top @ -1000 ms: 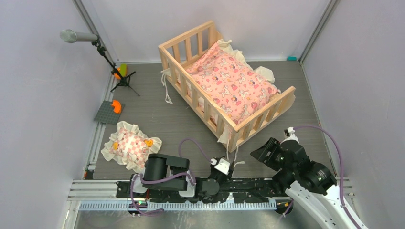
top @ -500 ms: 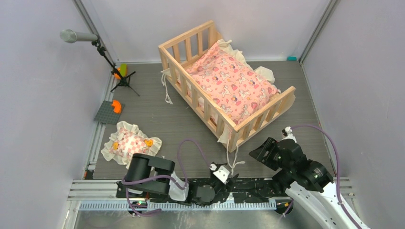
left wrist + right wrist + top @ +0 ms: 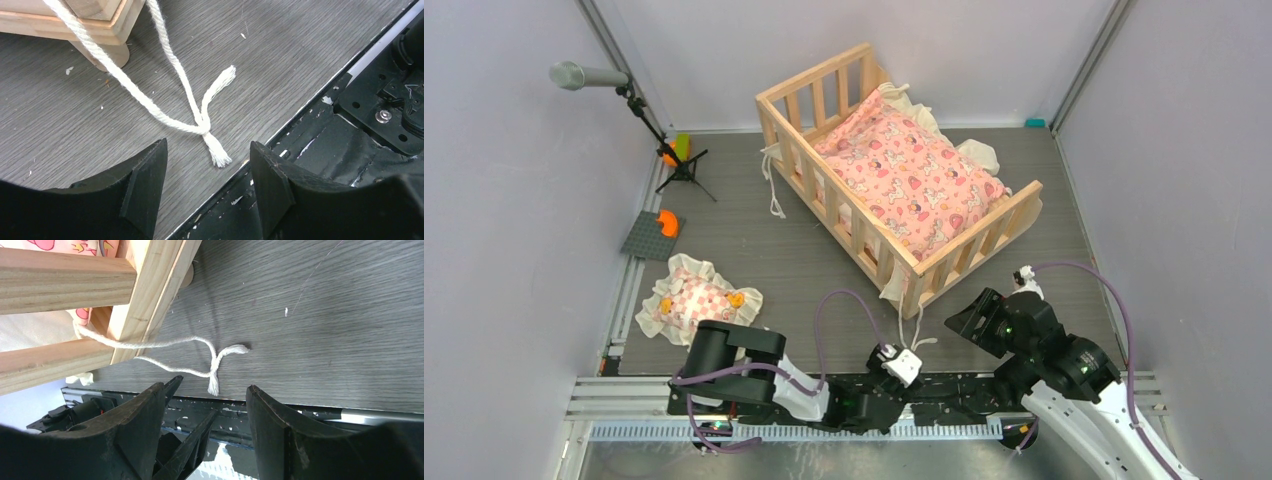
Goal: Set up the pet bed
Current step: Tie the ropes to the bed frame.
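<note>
Wood bed: the pet bed [image 3: 976, 226] is standing slantwise across the desk [image 3: 804, 262], its head end sitting close to the far edge and its foot corner pointing toward the near edge, right of centre.
Pink cushion: the printed cushion [image 3: 909, 175] is lying inside the frame, its cream frill spilling over the far rail.
Cord: a white knotted cord [image 3: 202, 129] is trailing from the bed's near corner and lying slack on the desk just short of the near edge, touching neither claw.
Left side: the left claw [image 3: 207, 146] is standing with its jaws apart and holding nothing; the knot is lying on the desk just ahead of the gap.
Right side: the right claw [image 3: 210, 385] is hovering wide beside the same corner, gripping nothing, with the cord's frayed end showing on the desk below its gap.
Change: over the past second the left claw has been widening and its arm has been pulling back from the bed's corner toward the near edge, while the bed and cushion are staying put.
Meaning: the left claw is apparently opening to take hold of the cord, so a grip is probably coming.
Remaining: the small pillow [image 3: 696, 305] is lying by the left edge, outside the bed, likely waiting its turn.
</note>
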You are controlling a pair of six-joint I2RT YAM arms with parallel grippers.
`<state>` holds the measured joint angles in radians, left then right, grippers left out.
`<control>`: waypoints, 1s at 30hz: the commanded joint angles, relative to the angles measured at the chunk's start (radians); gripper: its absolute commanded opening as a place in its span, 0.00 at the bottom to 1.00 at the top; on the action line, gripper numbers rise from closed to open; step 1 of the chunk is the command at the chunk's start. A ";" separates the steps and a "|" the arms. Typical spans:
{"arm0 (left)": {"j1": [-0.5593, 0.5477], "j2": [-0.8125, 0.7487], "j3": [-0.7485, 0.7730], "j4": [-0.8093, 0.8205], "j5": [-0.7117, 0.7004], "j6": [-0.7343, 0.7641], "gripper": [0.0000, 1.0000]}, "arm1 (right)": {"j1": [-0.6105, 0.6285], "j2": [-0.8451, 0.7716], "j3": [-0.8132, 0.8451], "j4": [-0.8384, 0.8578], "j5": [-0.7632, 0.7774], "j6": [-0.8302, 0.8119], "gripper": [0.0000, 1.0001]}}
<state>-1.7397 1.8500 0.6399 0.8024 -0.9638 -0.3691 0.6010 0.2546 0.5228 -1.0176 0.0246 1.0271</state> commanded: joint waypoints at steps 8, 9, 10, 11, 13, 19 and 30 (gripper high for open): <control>0.030 0.042 0.078 -0.132 -0.071 -0.107 0.57 | 0.002 -0.016 -0.012 0.037 -0.003 0.006 0.65; 0.034 0.047 0.081 -0.129 -0.060 -0.110 0.57 | 0.002 -0.014 -0.012 0.038 -0.004 0.006 0.65; 0.038 0.051 0.088 -0.122 -0.040 -0.093 0.57 | 0.002 -0.014 -0.013 0.039 -0.005 0.006 0.65; 0.038 0.057 0.099 -0.117 -0.026 -0.074 0.57 | 0.002 -0.012 -0.015 0.039 -0.005 0.006 0.65; 0.039 0.070 0.125 -0.142 -0.016 -0.069 0.53 | 0.001 -0.013 -0.018 0.041 -0.005 0.006 0.65; 0.039 0.069 0.126 -0.215 -0.010 -0.127 0.41 | 0.001 -0.017 -0.018 0.039 -0.003 0.005 0.65; 0.039 0.066 0.093 -0.267 0.006 -0.207 0.15 | 0.002 0.005 -0.024 0.060 -0.011 0.006 0.65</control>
<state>-1.7004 1.9202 0.7513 0.5926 -0.9588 -0.5507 0.6010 0.2470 0.4946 -1.0023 0.0193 1.0275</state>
